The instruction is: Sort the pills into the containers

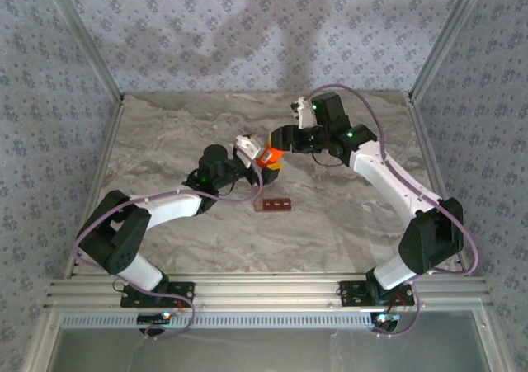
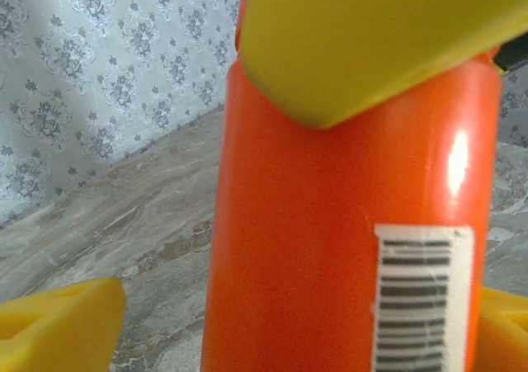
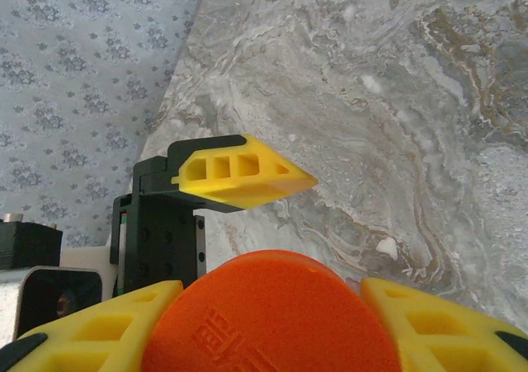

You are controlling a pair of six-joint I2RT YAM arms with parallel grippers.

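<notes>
Top external view: dark red-brown four-compartment strip (image 1: 275, 204) lies crosswise, baseward of both — right end effector (image 3: 268, 310) pinches the bright orange cylindrical bottle (image 2: 330, 223), left end effector (image 2: 280, 327) spread around it.

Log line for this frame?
left gripper: open around bottle | right gripper: shut on bottle top | containers: on table, untouched

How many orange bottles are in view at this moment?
1. The orange bottle is at the middle of the overhead view, gripped at its top by the right hand, the left hand open around its body. The arms could hide another.
</notes>
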